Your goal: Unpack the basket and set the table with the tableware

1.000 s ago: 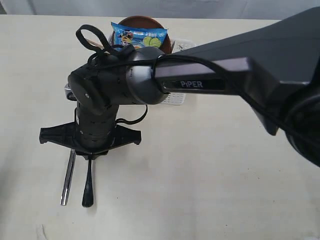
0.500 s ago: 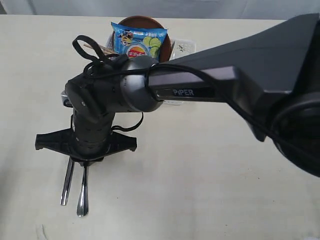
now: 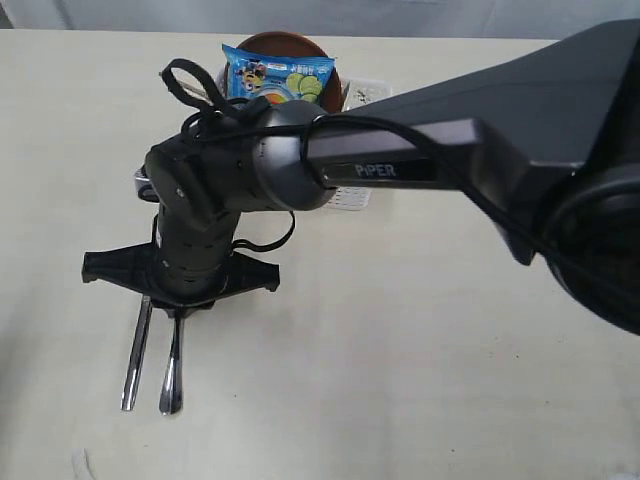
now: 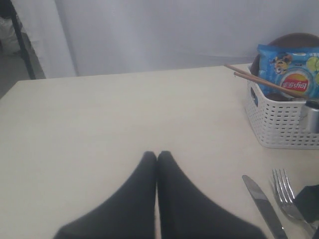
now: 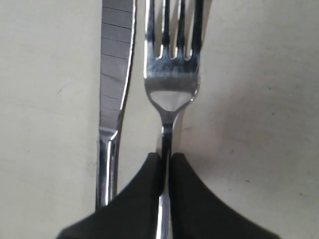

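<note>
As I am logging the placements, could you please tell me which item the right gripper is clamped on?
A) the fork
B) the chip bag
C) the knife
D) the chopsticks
A: in the right wrist view the right gripper pinches the narrow neck of the fork, while the knife lies free beside it on the table.

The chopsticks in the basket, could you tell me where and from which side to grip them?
On the chopsticks, probably the free ends jutting past the basket rim; come from outside that rim, since the bag crowds the rest.
</note>
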Motion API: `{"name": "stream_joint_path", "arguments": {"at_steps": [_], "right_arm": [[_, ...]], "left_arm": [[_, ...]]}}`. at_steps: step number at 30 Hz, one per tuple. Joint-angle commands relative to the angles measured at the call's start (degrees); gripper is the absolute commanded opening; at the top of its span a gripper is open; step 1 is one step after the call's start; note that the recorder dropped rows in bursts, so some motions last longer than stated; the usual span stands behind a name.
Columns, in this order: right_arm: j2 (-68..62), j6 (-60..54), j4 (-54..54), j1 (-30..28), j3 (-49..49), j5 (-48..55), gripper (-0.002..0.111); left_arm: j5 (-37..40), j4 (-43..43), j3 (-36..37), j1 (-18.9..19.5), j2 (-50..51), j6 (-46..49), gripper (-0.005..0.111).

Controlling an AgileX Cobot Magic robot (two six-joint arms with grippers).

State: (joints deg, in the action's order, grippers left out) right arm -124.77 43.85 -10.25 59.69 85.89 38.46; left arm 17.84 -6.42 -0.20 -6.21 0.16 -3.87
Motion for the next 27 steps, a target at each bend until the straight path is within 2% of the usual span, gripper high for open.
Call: {"name": "stream_joint_path", "arguments": {"at_steps": [1, 8, 10, 13, 15, 27], "right_arm": [[-0.2, 0.2, -0.2, -0.4, 0.0, -0.7, 0.000], [-0.2, 0.2, -0.2, -0.4, 0.0, -0.9, 0.001], [-0.2, 0.2, -0.4, -0.4, 0.0, -0.7, 0.012], [-0.2, 0.2, -0.4, -0.4, 0.0, -0.4, 0.033], [-0.2, 0.2, -0.4, -0.4, 0.0, -0.2, 0.040], [4.8, -4.2, 0.0, -2.4, 1.8, 6.8, 0.040]], "left_arm": [[-0.4, 0.6, 0.2, -0.4, -0.2, 0.0, 0.000], [-0.4, 0.6, 0.2, -0.4, -0.2, 0.0, 0.000], [-0.4, 0.6, 0.2, -0.4, -0.2, 0.0, 0.000], [-0.4, 0.6, 0.2, -0.4, -0.2, 0.0, 0.000], [-0.4, 0.6, 0.2, -0.4, -0.2, 0.0, 0.000], [-0.4, 0.6, 0.2, -0.4, -0.2, 0.0, 0.000]]}}
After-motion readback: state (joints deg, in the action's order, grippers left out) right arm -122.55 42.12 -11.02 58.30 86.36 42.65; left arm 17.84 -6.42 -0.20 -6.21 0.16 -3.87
